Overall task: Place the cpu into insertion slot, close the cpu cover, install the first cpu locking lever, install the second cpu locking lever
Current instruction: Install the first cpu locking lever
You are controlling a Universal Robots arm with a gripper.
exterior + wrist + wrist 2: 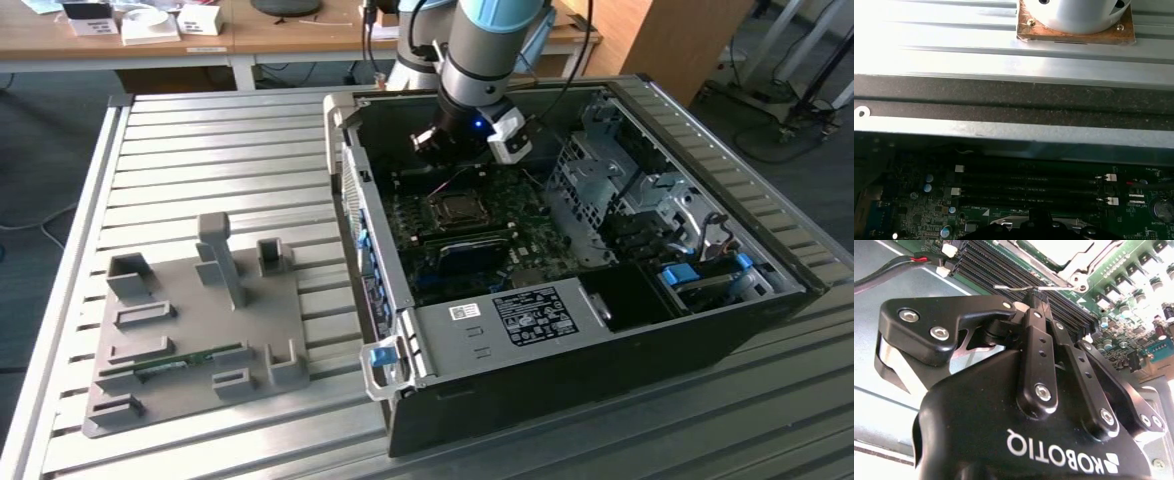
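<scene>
The fingers (1035,340), pressed together, sit at the thin wire locking lever (1009,288); springy and slick, it likely wants pushing near its free end, not pinching.

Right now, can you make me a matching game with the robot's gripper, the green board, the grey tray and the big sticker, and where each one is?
Things
1. gripper
2. green board
3. grey tray
4. big sticker

Places
A. on the table, at the exterior view's left of the computer case
B. stuck on a grey metal box inside the case
C. lying flat on the bottom of the open case
D. hanging over the board, inside the case

Pairs: 1-D, 2-C, 3-A, 4-B
</scene>
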